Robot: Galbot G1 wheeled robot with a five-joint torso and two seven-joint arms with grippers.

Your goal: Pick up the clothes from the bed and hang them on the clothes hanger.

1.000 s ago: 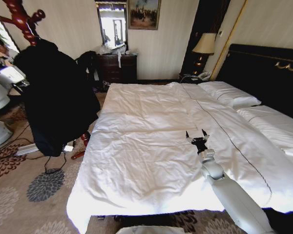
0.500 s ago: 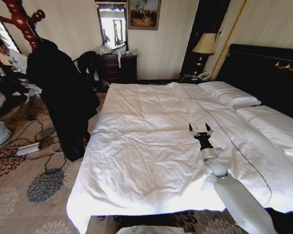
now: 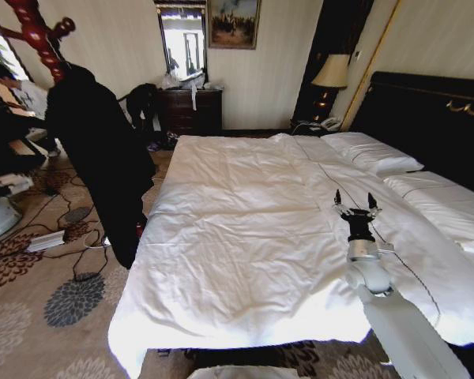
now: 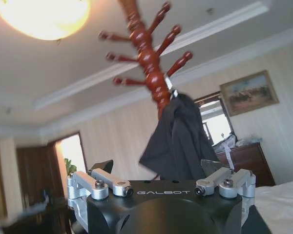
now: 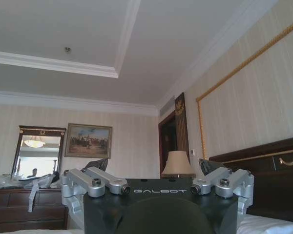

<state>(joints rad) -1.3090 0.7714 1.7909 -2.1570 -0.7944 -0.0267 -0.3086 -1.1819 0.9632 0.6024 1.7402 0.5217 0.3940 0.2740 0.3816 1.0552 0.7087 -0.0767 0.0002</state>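
Already off the bed (image 3: 237, 237), the clothes (image 3: 103, 158) are hanging as one long black coat from a red wooden coat stand (image 3: 35, 35), well to the left of my right gripper (image 3: 355, 202). Its fingers are standing wide apart over the white duvet, holding nothing. My left gripper (image 4: 161, 168) is pointing up at that same stand, the coat hanging just beyond my fingertips, which are also spread open and empty. A lamp (image 3: 329, 73) is standing beside the black headboard (image 3: 426, 118).

The clothes (image 3: 103, 158) are matt black soft cloth; the bed (image 3: 237, 237) wears wrinkled white cotton; the coat stand (image 4: 149, 68) is glossy turned red-brown wood.
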